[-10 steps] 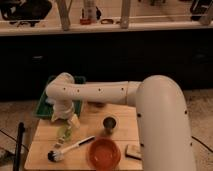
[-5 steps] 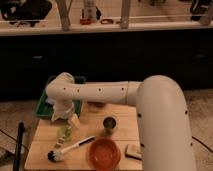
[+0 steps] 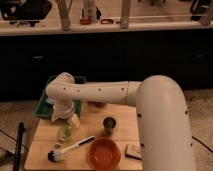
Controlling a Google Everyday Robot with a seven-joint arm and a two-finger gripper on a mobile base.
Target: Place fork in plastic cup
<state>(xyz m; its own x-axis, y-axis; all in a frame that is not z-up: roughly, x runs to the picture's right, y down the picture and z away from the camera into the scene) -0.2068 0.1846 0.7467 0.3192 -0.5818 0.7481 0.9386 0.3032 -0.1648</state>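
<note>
The plastic cup (image 3: 64,133), small and yellow-green, stands on the left part of the wooden table (image 3: 45,135). My gripper (image 3: 68,120) hangs at the end of the white arm, directly above and touching or almost touching the cup's rim. I cannot make out a fork in the gripper or in the cup. A white-handled utensil with a dark head (image 3: 71,149) lies on the table just in front of the cup.
A dark metal cup (image 3: 110,124) stands at the table's middle. A wide orange bowl (image 3: 103,153) sits at the front. A small tan block (image 3: 132,151) lies to its right. A green tray (image 3: 44,105) is behind the gripper at the back left.
</note>
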